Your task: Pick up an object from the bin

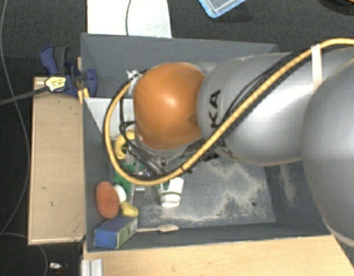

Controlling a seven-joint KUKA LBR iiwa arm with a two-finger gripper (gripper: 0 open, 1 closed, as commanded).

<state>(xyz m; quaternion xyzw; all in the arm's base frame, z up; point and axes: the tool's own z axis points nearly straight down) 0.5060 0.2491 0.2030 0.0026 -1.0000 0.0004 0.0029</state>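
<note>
My gripper (143, 161) is low in the left part of the bin, mostly hidden under the arm's orange dome. Just below it stands a small white cup (170, 193). A green piece (129, 169) lies against its left side, partly covered. A little further left and nearer the front lie a rust-orange oval thing (107, 200), a small white ball (120, 192) and a yellow lump (129, 210).
A blue and green box (115, 233) sits in the front left corner, with a pale wooden stick (160, 229) beside it along the front wall. The arm covers the back and right of the bin. Bare scuffed floor shows at the front right.
</note>
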